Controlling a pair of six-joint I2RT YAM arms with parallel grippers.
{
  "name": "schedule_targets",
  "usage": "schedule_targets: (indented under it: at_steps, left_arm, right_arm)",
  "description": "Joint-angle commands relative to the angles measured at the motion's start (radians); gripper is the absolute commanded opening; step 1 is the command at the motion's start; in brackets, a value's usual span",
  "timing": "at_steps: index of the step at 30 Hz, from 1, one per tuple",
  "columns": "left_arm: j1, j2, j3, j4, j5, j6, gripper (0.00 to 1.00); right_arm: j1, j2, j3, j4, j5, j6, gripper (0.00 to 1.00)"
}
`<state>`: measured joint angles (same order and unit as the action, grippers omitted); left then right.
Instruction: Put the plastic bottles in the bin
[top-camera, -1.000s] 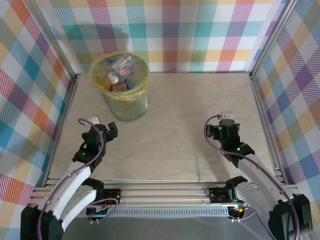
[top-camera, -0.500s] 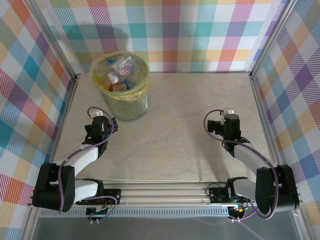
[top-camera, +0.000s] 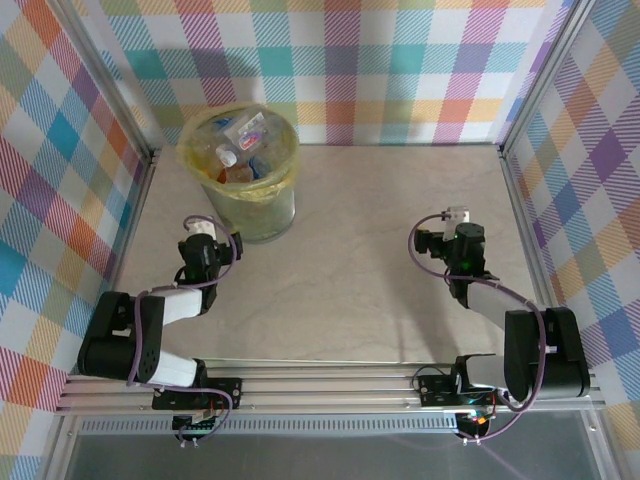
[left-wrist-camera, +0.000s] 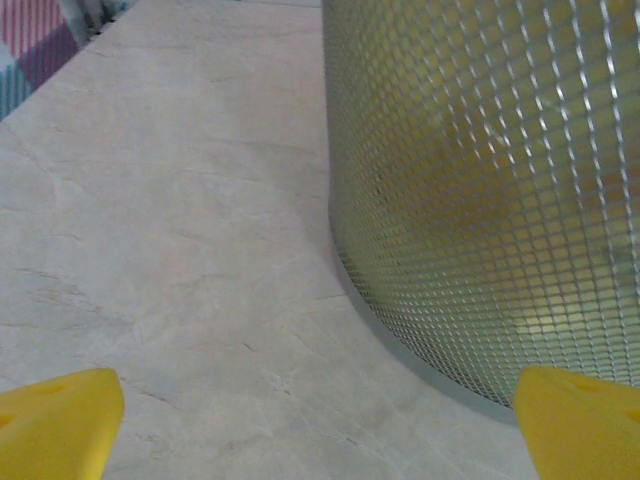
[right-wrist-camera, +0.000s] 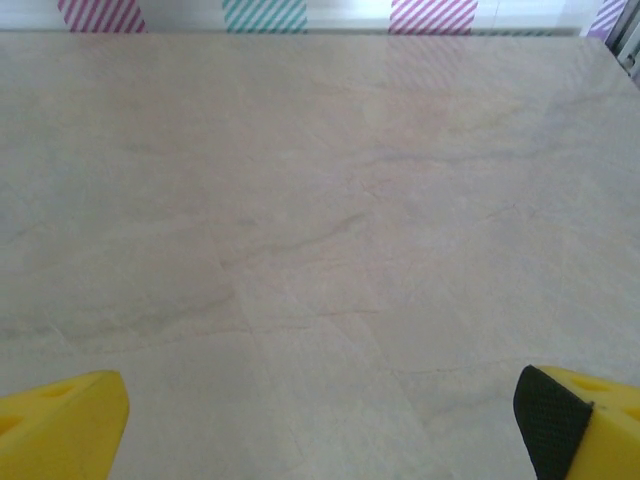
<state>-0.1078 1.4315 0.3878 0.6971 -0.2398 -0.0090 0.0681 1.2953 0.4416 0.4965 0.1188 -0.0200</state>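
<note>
Top external view: the bin (top-camera: 252, 212) stands in the far-left corner of the desk (top-camera: 350, 250), its yellow bag (top-camera: 188, 146) folded over the rim. The plastic bottles (top-camera: 240, 150) lie piled inside it, with caps and labels showing through the opening. The left end effector (top-camera: 207, 243) sits low just in front of the bin. The right end effector (top-camera: 462, 240) sits well apart on the right side. Plaid walls (top-camera: 380, 70) close in the desk on three sides.

Left wrist view: here the bin's wall looms close on the right, its fine mesh texture and yellow lining plain to see. Two yellow fingertips (left-wrist-camera: 58, 420) stand wide apart with nothing between them, just above the desk.

Right wrist view: yellow fingertips (right-wrist-camera: 60, 420) are spread wide here too, holding nothing. Marbled desk runs ahead to a strip of plaid wall.
</note>
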Motion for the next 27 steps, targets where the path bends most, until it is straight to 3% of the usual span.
schedule_targets:
  at_steps: [1,6,13,21,27]
  left_arm:
    - [0.012,0.037,-0.016,0.118,0.072,0.033,1.0]
    - [0.012,0.128,0.0,0.166,0.17,0.079,1.0]
    - [0.072,0.136,0.027,0.127,0.32,0.066,1.0]
    - [0.077,0.137,0.036,0.109,0.279,0.046,1.0]
    - [0.076,0.136,0.036,0.11,0.278,0.046,1.0]
  right_arm:
    - [-0.013,0.02,-0.021,0.089,-0.049,-0.029,1.0]
    - [-0.029,0.031,-0.033,0.118,-0.072,-0.028,1.0]
    - [-0.049,0.055,-0.047,0.177,-0.123,-0.009,1.0]
    - [-0.06,0.12,-0.061,0.293,-0.258,-0.02,1.0]
    - [-0.061,0.194,-0.051,0.334,-0.284,-0.029,1.0]
